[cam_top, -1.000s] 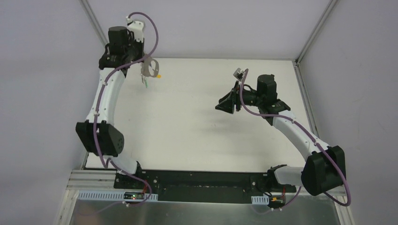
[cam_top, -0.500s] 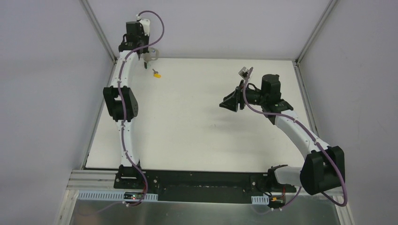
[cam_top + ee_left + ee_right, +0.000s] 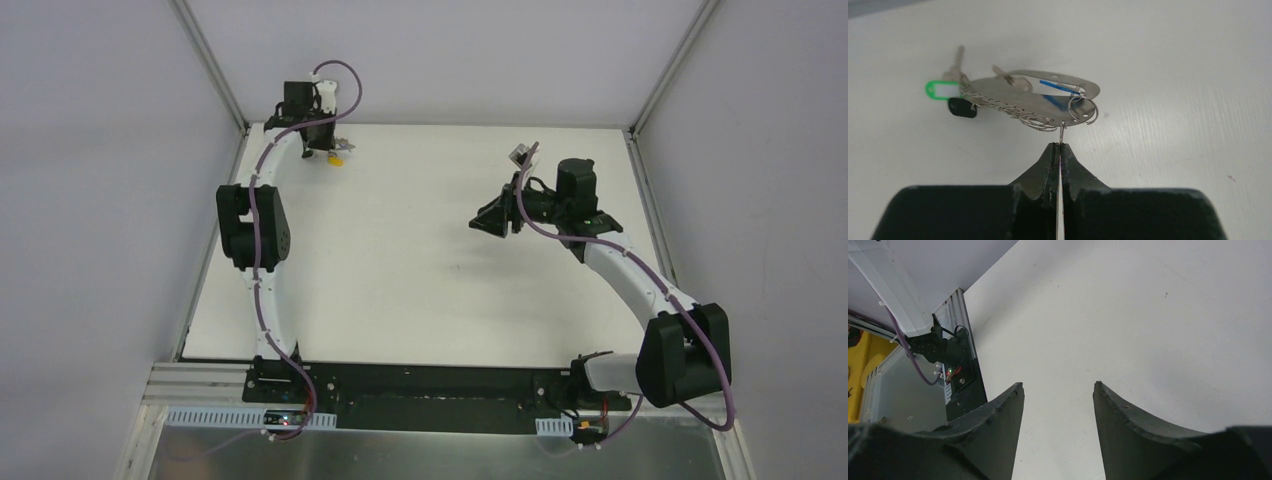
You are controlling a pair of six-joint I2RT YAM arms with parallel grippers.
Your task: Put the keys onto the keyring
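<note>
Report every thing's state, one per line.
Left gripper: shut on keyring.
Right gripper: open, empty.
Keyring: held by left gripper.
Green key: on keyring.
Black key: on keyring.
Yellow key: loose on table, off keyring.

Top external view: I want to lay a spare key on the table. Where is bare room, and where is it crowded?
Bare: the middle of the table, between the left arm and the right gripper, down to the near edge. Also the far edge between them. Crowded: the far-left corner, where the left gripper holds the keyring beside the yellow key.
</note>
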